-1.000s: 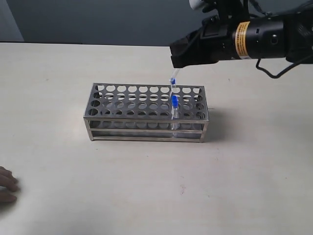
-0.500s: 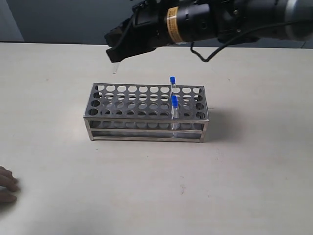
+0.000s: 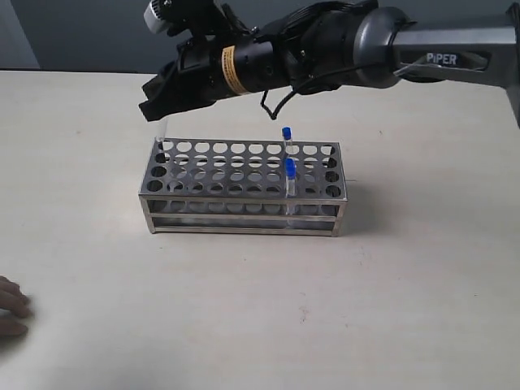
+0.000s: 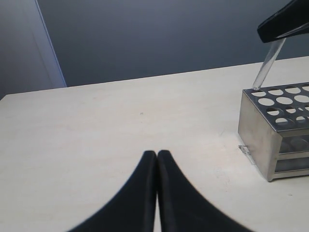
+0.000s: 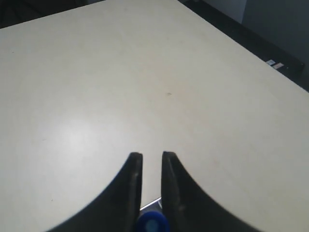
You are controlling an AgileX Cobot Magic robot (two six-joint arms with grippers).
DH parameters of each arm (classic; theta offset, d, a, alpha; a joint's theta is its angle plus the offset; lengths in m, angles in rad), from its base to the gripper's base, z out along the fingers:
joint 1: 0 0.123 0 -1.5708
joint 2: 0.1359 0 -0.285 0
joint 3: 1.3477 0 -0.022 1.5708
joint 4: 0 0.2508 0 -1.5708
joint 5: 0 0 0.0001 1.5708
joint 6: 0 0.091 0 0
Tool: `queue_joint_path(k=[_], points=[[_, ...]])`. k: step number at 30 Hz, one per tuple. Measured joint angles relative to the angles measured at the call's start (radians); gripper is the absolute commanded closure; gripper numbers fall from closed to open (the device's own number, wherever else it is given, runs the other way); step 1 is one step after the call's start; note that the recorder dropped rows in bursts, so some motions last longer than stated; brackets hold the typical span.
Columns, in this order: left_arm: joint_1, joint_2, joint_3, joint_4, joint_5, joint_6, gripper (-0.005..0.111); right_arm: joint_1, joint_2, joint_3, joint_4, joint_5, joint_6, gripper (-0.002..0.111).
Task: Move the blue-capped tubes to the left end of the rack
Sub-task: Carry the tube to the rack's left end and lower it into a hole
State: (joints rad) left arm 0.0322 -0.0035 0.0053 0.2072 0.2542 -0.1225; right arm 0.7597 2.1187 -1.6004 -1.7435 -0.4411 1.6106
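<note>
Exterior view: my right arm reaches across the middle, and the right gripper [image 3: 158,110] hangs over the left end of the rack [image 3: 244,185], which stands on the pale tabletop [image 3: 390,292]. Its fingers are clamped on the held tube [image 3: 161,132]. This is a clear, slightly tilted shaft whose lower tip sits at the far corner hole on the rack's left end. I cannot tell from here whether the tip has entered the hole, and the top of the tube is hidden inside the fingers. 2 more blue-capped tubes stand upright toward the right end, roughly in line with each other: the back tube [image 3: 286,140] in the far row and the front tube [image 3: 289,180] near the front edge. At the lower left edge, a person's hand [image 3: 10,307] rests on the tabletop, well apart from the rack.

Left wrist view: the left gripper [image 4: 157,153] is low over the tabletop, its fingers pressed together with nothing between them. The rack's left end [image 4: 263,130] stands off to one side. The held tube [image 4: 268,65] slants from the right gripper's black tip down to the corner hole.

Right wrist view: the right gripper [image 5: 150,155] shows 2 fingers [image 5: 133,183] narrowly apart at the tips. The tube's blue cap [image 5: 150,224] is pinched between them further back. Beyond them lies the tabletop.
</note>
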Motion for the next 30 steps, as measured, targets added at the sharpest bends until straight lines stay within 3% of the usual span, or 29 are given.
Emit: queue_joint_path(k=[20,30], points=[[0.000,0.000,0.000,0.000,0.000,0.000,0.106,0.002,0.080,-0.007,0.000,-0.010,0.006,0.109],[0.000,0.000,0.000,0.000,0.000,0.000,0.106,0.061,0.144,-0.087,0.000,0.041,-0.033,0.109]])
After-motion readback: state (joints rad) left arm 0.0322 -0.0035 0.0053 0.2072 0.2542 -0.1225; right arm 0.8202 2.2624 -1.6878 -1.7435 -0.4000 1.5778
